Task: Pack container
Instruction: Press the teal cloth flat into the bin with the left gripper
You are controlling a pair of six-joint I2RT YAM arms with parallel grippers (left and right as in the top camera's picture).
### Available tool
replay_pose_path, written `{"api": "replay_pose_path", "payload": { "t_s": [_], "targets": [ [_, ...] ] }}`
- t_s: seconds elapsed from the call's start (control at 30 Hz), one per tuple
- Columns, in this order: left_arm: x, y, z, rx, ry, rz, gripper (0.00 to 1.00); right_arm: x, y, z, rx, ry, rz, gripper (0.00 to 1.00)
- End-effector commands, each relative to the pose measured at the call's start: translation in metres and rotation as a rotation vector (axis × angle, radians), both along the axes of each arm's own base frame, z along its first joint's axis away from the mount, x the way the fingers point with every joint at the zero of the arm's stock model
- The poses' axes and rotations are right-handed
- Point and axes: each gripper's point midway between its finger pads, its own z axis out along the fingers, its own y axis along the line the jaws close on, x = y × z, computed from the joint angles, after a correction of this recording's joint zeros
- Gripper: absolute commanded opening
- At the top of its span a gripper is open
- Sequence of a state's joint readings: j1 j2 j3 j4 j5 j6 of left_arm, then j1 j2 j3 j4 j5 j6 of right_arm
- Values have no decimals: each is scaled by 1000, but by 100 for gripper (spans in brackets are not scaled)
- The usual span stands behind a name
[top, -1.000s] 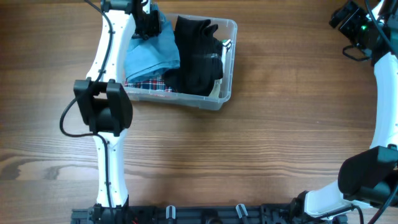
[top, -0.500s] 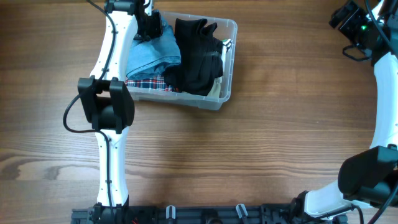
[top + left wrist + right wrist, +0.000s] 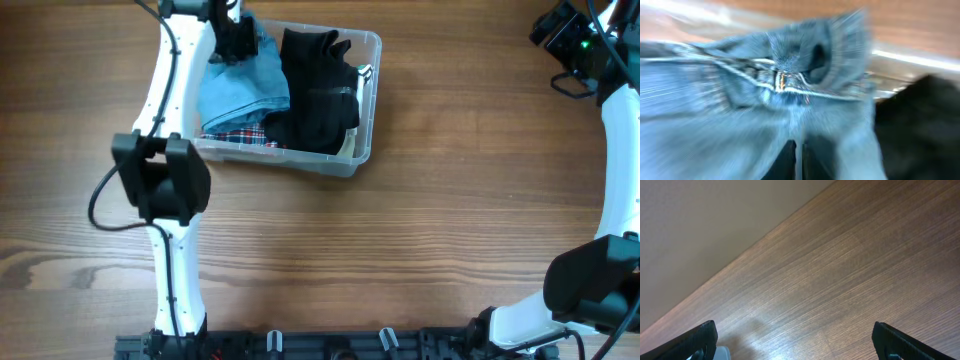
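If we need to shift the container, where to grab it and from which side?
Probably the right short wall's rim on the container, pinched from above on the right. It stands bare there, while the left arm overhangs the left end and the black garment crowds the middle.

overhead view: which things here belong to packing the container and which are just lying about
Part of the job: container; blue denim garment; black garment; plaid garment; left gripper, down at the denim.

Just there: right gripper, open and far from the container; wooden table.
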State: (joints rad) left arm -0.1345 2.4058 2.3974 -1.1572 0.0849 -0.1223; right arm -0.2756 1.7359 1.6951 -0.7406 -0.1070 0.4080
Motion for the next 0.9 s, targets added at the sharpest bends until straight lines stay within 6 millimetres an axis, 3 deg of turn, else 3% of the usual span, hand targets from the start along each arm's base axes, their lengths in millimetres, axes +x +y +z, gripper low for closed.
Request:
{"api": "replay_pose_path", "payload": {
  "t_s": [0.0, 0.23, 0.37, 0.47, 0.67, 0.77, 0.87],
  "targets": [
    [-5, 18, 68, 78, -133, 58, 9, 3, -1, 1, 2, -3, -13, 100],
    [-7, 53, 65, 151, -116, 129, 8, 3, 0, 1, 2, -3, -12, 100],
    [-5, 72, 52, 156, -88, 163, 5, 3, -1, 1, 2, -3, -13, 100],
    [0, 79, 23, 162, -38, 174, 4, 3, -1, 1, 2, -3, -13, 100],
    [5, 74, -66, 155, 101, 154, 4, 3, 0, 1, 2, -3, -12, 100],
    [6, 74, -85, 158, 125, 152, 4, 3, -1, 1, 2, -3, -13, 100],
    [12, 71, -90, 152, 109, 150, 4, 3, -1, 0, 2, -2, -13, 100]
  ]
}}
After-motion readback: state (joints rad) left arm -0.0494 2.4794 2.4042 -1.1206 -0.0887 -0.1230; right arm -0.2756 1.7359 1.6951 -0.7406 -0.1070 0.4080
